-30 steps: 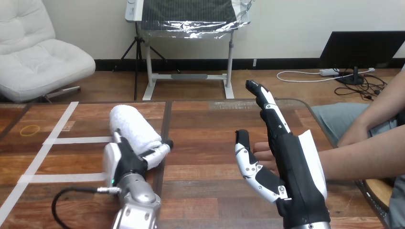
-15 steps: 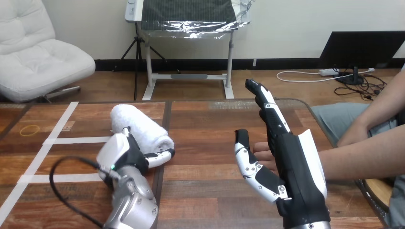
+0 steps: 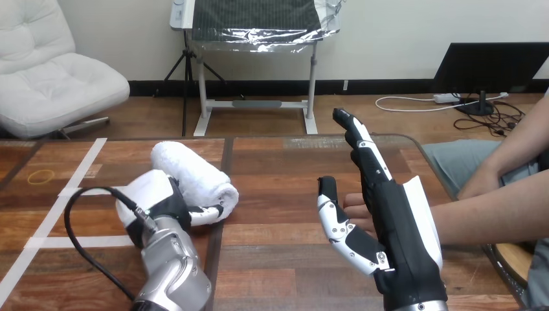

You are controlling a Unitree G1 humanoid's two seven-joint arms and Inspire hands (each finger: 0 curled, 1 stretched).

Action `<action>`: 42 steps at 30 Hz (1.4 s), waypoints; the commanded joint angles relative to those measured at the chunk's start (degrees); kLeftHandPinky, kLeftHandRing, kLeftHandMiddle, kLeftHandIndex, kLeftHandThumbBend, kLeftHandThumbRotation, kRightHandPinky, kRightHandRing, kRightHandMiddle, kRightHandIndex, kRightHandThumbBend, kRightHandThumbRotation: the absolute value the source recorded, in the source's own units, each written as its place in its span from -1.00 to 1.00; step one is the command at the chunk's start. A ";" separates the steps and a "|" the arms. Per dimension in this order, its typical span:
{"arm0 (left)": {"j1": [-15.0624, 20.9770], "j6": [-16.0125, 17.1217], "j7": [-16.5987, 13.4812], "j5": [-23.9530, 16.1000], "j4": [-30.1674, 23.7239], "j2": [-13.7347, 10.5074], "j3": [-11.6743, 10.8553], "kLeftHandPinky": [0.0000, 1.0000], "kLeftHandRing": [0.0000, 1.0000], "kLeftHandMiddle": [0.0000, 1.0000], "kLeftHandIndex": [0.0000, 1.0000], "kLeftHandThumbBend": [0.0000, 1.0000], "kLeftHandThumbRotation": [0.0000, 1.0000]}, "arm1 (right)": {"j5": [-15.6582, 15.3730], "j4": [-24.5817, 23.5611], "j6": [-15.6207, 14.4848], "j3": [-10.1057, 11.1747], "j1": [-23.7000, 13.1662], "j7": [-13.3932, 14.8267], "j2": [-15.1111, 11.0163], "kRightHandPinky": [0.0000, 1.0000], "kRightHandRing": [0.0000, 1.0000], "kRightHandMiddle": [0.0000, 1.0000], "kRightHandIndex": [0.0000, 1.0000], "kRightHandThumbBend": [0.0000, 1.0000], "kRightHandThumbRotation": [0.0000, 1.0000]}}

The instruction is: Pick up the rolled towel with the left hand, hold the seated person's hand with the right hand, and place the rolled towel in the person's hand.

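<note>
At table's [image 3: 278,259] left: left hand [image 3: 152,201] curled round rolled towel [image 3: 191,172], pickup apparently under way; right hand [image 3: 401,233] straight-fingered beside person's hand [image 3: 355,207]; next, probably a lift.

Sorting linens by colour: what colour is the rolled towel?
The rolled towel is white; head view shows it best.
</note>
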State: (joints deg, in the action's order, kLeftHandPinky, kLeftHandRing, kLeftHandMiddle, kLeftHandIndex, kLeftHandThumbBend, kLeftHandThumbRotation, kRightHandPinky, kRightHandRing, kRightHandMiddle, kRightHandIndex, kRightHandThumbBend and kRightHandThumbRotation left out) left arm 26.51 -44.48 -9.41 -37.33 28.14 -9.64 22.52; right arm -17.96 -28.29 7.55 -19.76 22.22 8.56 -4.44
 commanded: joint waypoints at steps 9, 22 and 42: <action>2.80 2.36 -0.71 -2.48 1.23 -0.49 1.71 -0.78 -0.66 -0.44 0.45 0.45 -0.15 | 0.10 -2.51 -0.06 0.43 -1.54 -0.13 1.85 1.00 1.00 1.00 0.91 -1.00 -1.00; 1.81 3.59 -2.32 -2.70 0.01 -0.70 1.01 -0.76 -0.63 -0.41 0.33 0.39 -0.23 | -0.70 -2.46 -0.27 0.47 -1.67 0.04 1.75 1.00 1.00 1.00 0.91 -1.00 -1.00; 0.28 4.32 -2.60 -2.43 -3.55 -1.17 0.41 -0.82 -0.69 -0.48 0.27 0.37 -0.24 | -0.10 -2.23 -0.28 0.33 -1.62 -0.24 1.77 1.00 1.00 1.00 0.90 -1.00 -1.00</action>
State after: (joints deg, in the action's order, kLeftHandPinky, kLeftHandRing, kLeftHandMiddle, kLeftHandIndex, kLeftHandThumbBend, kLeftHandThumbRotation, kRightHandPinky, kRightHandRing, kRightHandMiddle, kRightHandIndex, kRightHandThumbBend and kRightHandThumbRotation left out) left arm 25.78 -40.97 -11.67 -38.70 28.05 -9.95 23.32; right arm -18.09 -28.35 7.12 -19.75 22.22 8.47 -4.44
